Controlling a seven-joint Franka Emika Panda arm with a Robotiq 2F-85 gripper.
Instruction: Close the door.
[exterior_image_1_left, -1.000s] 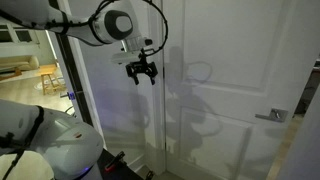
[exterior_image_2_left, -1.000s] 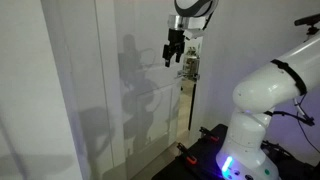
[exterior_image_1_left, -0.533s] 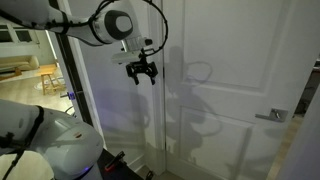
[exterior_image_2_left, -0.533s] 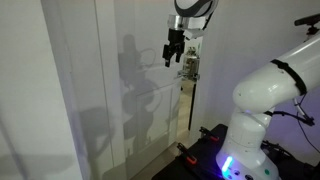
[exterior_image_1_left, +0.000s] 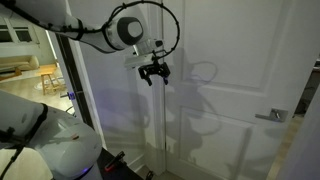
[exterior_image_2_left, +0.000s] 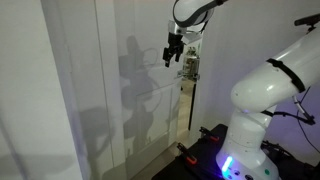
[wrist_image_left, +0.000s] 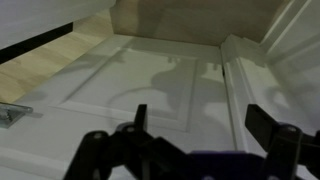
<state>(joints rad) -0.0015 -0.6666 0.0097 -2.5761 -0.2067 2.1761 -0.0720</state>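
The door (exterior_image_1_left: 225, 80) is tall and white with recessed panels; its small silver lever handle (exterior_image_1_left: 272, 116) shows at the right in an exterior view. The door also shows in an exterior view (exterior_image_2_left: 120, 90) and fills the wrist view (wrist_image_left: 150, 80), with the handle at the left edge (wrist_image_left: 10, 113). My gripper (exterior_image_1_left: 153, 75) is open and empty, fingers pointing down, held well out in front of the door's upper panel near its hinge-side edge. It also shows in an exterior view (exterior_image_2_left: 172, 55) and in the wrist view (wrist_image_left: 205, 125). It does not touch the door.
A dark-framed opening (exterior_image_1_left: 62, 60) to a lit room lies past the arm. The robot's white base (exterior_image_1_left: 45, 140) stands low in front. A narrow white panel (exterior_image_2_left: 188, 95) stands beside the door. The floor (wrist_image_left: 40, 65) shows at the door's foot.
The arm has moved the gripper a little along the door toward the handle side; its elbow has shifted too. The door looks unchanged.
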